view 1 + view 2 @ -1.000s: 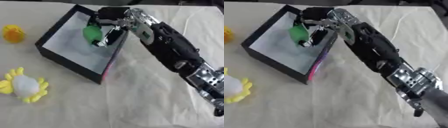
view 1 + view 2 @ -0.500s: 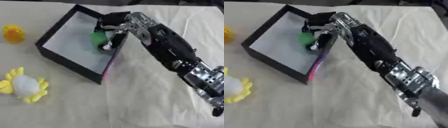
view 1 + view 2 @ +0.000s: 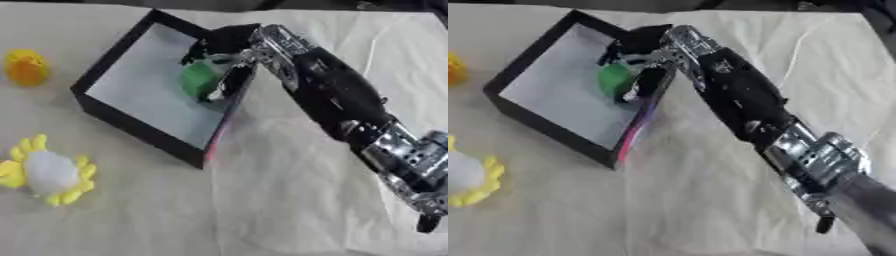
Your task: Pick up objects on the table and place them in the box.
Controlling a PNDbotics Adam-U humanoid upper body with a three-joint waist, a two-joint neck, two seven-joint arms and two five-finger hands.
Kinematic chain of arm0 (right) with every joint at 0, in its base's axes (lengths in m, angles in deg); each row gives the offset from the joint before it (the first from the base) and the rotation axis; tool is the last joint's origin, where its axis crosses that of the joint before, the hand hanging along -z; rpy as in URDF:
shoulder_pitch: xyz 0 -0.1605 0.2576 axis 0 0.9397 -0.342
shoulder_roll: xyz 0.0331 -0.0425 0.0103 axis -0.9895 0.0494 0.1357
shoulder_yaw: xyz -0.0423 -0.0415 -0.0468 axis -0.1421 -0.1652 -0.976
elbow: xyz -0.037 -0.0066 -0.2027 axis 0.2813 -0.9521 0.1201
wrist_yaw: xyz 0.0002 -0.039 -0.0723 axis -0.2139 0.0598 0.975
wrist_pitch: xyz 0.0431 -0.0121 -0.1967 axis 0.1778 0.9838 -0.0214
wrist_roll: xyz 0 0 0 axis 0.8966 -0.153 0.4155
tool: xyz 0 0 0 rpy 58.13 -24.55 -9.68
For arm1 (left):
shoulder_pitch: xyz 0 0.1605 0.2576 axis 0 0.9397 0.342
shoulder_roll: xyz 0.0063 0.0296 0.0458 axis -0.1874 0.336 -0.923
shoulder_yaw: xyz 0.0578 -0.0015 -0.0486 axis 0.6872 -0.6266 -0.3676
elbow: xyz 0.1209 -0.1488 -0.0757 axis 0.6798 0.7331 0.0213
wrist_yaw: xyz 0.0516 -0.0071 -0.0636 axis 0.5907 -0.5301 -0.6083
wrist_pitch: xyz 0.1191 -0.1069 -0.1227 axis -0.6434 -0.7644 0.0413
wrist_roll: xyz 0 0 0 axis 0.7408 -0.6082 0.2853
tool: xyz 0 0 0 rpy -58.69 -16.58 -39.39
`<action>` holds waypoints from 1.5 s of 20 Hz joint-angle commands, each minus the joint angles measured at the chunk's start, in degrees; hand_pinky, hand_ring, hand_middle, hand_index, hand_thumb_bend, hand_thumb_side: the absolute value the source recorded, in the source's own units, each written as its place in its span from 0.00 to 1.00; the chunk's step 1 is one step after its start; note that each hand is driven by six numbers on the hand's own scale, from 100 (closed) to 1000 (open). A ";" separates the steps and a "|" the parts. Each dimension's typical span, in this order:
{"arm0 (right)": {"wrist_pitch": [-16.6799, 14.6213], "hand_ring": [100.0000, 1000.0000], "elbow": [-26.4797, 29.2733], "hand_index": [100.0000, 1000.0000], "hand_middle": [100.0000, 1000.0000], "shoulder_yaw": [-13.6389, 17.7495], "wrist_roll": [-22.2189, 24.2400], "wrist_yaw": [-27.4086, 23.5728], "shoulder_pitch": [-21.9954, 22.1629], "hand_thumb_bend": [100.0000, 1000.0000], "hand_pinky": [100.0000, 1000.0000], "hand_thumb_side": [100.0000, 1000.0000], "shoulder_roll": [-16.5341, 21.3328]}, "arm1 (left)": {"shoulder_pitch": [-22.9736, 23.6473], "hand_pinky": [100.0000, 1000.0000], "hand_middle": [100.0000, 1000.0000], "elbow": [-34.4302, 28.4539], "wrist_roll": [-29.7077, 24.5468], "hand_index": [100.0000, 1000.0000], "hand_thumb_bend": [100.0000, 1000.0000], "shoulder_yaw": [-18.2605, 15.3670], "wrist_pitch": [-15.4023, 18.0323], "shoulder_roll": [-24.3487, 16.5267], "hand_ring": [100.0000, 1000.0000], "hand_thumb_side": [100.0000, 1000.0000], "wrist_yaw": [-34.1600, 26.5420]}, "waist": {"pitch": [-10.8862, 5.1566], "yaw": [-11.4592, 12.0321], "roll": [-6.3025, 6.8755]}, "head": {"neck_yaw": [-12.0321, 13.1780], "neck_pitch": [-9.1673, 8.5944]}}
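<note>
— Where's your right hand (image 3: 229,44)?

— Reaching into the black open-topped box (image 3: 116,55), fingers curled around the green object (image 3: 199,79) just beneath the palm.

— Anything unclear?

— Not the fingertips; they show against the box's pale floor.

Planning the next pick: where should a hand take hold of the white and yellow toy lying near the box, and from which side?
Probably from straight above, closing on the white rounded middle of the white and yellow toy. It lies flat on the cloth, its yellow petals look thin and low, and the domed middle stands up. The box sits clear of it.
</note>
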 commanded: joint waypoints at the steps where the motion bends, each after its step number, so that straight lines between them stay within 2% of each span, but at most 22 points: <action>1: 0.04 0.90 1.82 1.00 0.85 1.03 -0.48 -1.01 -1.79 0.32 1.00 0.68 2.27 | -0.19 0.84 0.71 -0.69 -0.22 0.78 0.00 -0.24 0.13 -1.83 0.82 0.63 0.45 | -1.59 0.00 0.44 | -0.10 -0.07; 6: 1.29 0.86 4.78 1.00 0.82 3.09 -0.37 -5.37 -2.51 0.19 1.00 0.63 4.16 | -0.14 0.84 0.71 -1.05 -0.22 0.78 0.00 -0.27 0.22 -1.87 0.83 0.62 0.46 | -1.83 -0.03 0.53 | 0.18 -0.07; 11: 2.06 0.84 11.01 1.00 0.80 4.82 -2.48 -9.86 -4.62 0.15 0.97 0.55 9.08 | -0.05 0.84 0.71 -1.50 -0.21 0.78 0.00 -0.35 0.29 -2.17 0.83 0.62 0.51 | -2.24 -0.66 0.26 | 0.76 -0.07; 12: 2.42 0.84 12.33 1.00 0.80 4.98 -3.03 -10.72 -4.73 0.13 0.97 0.51 10.30 | -0.05 0.84 0.71 -1.60 -0.23 0.78 0.00 -0.34 0.29 -2.23 0.83 0.62 0.54 | -2.28 -0.76 0.20 | 0.83 -0.07; 14: 3.49 0.82 15.08 0.99 0.79 5.77 -4.53 -12.44 -4.65 0.01 0.96 0.39 12.83 | -0.05 0.84 0.71 -1.89 -0.30 0.78 0.00 -0.27 0.32 -2.35 0.83 0.62 0.60 | -2.33 -0.94 0.12 | 1.10 -0.07; 16: 4.83 0.80 17.92 0.99 0.78 6.68 -6.24 -14.20 -4.04 0.00 0.95 0.27 15.13 | -0.07 0.84 0.71 -2.24 -0.38 0.78 0.00 -0.21 0.37 -2.52 0.83 0.62 0.68 | -2.34 -1.08 0.10 | 1.43 -0.07; 17: 5.57 0.79 19.41 0.99 0.77 7.26 -7.14 -15.11 -3.43 0.00 0.96 0.15 16.32 | -0.13 0.84 0.71 -2.44 -0.42 0.78 0.00 -0.18 0.41 -2.62 0.83 0.61 0.71 | -2.32 -1.14 0.11 | 1.58 -0.07; 18: 6.37 0.78 20.91 0.98 0.75 7.72 -8.07 -16.04 -2.65 0.00 0.96 0.17 17.41 | -0.22 0.84 0.71 -2.61 -0.46 0.78 0.00 -0.14 0.42 -2.70 0.83 0.61 0.72 | -2.30 -1.15 0.12 | 1.66 -0.07; 19: 7.20 0.76 22.26 0.97 0.74 8.36 -8.97 -16.95 -1.66 0.00 0.97 0.07 18.41 | -0.28 0.84 0.71 -2.78 -0.50 0.78 0.00 -0.10 0.46 -2.78 0.83 0.61 0.68 | -2.30 -1.27 0.16 | 1.85 -0.07; 23: 10.74 0.73 27.73 0.91 0.67 11.56 -12.58 -20.56 3.52 0.00 0.97 0.18 22.54 | -0.70 0.84 0.71 -3.74 -0.90 0.78 0.00 0.31 0.56 -3.16 0.83 0.60 0.83 | -2.31 -1.67 0.25 | 2.66 -0.07; 24: 11.66 0.73 29.16 0.89 0.66 12.24 -13.50 -21.48 4.97 0.00 0.97 0.28 23.51 | -0.82 0.84 0.71 -4.15 -1.09 0.78 0.00 0.49 0.61 -3.32 0.83 0.57 0.91 | -2.28 -1.77 0.26 | 2.93 -0.07; 25: 12.56 0.72 30.39 0.87 0.65 12.93 -14.40 -22.38 6.40 0.00 0.98 0.25 24.19 | -1.00 0.84 0.71 -4.63 -1.38 0.78 0.00 0.72 0.68 -3.51 0.83 0.60 1.04 | -2.22 -1.89 0.28 | 3.25 -0.07; 26: 13.47 0.72 31.47 0.86 0.65 13.51 -15.31 -23.29 7.88 0.00 0.99 0.31 24.57 | -1.20 0.84 0.71 -5.10 -1.67 0.78 0.00 0.97 0.68 -3.72 0.83 0.59 1.16 | -2.15 -1.98 0.31 | 3.53 -0.07; 28: 15.26 0.73 33.07 0.86 0.65 14.63 -17.10 -25.08 10.78 0.00 1.00 0.32 24.73 | -1.74 0.84 0.71 -6.08 -2.41 0.78 0.00 1.63 0.67 -4.33 0.83 0.59 1.46 | -2.00 -2.11 0.41 | 4.06 -0.07; 30: 16.92 0.74 33.81 0.84 0.67 16.12 -18.77 -26.74 13.48 0.00 1.00 0.39 24.52 | -2.41 0.83 0.71 -7.26 -3.45 0.78 0.00 2.56 0.81 -5.57 0.82 0.57 2.04 | -1.82 -2.31 0.70 | 4.64 -0.07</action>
